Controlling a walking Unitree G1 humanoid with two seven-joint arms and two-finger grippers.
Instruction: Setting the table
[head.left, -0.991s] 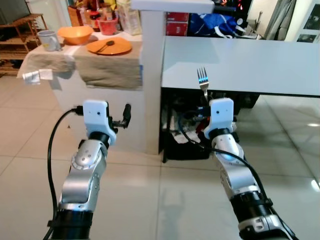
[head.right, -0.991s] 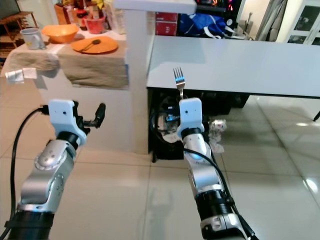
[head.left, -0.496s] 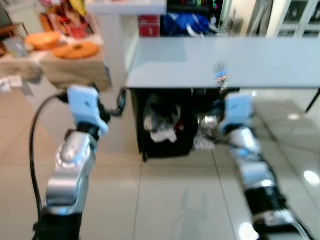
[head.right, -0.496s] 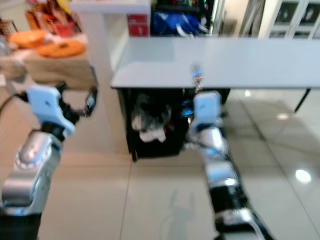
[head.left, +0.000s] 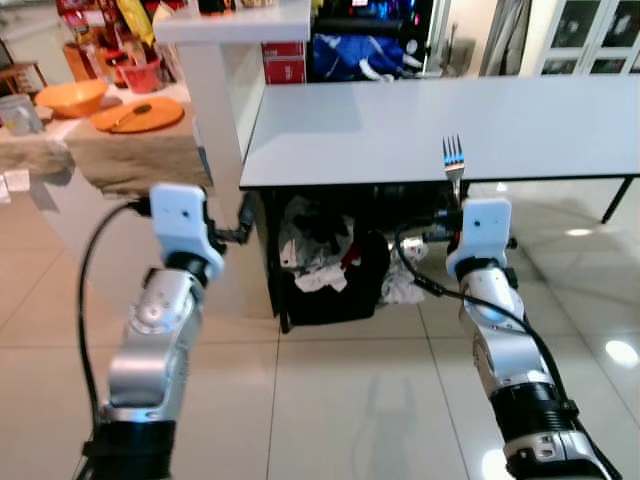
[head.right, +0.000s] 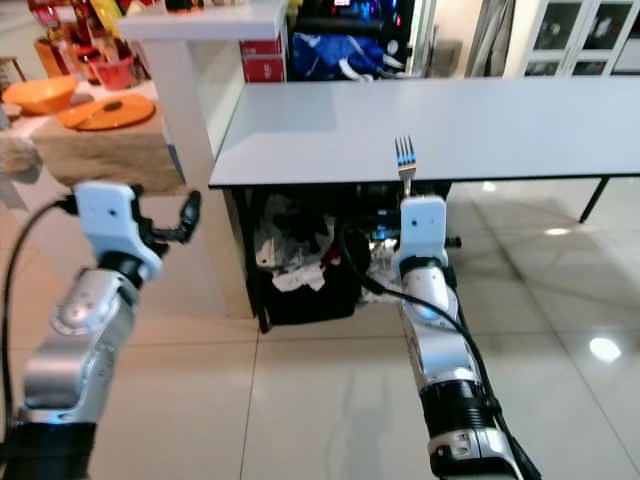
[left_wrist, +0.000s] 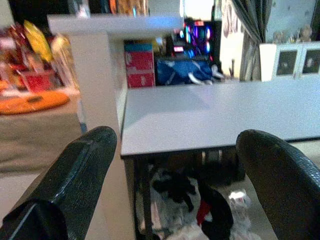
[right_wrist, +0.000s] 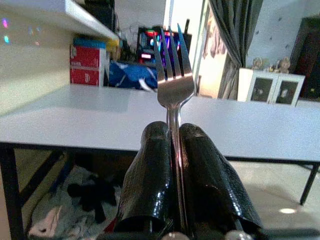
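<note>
The right hand (right_wrist: 175, 150) gripped a fork (right_wrist: 173, 75) upright, tines up, before the near edge of the grey counter (head.left: 400, 120). The left hand (left_wrist: 165, 165) was open, holding nothing.

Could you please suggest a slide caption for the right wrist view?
Right gripper clamps a fork upright, tines up, facing the grey table.

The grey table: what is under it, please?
Under the grey table sits a dark bin or bag with crumpled white and red things, plus clear plastic wrapping. Deeper in is shadow; the tabletop covers the rest. The right tool holds a fork upright before its edge.
</note>
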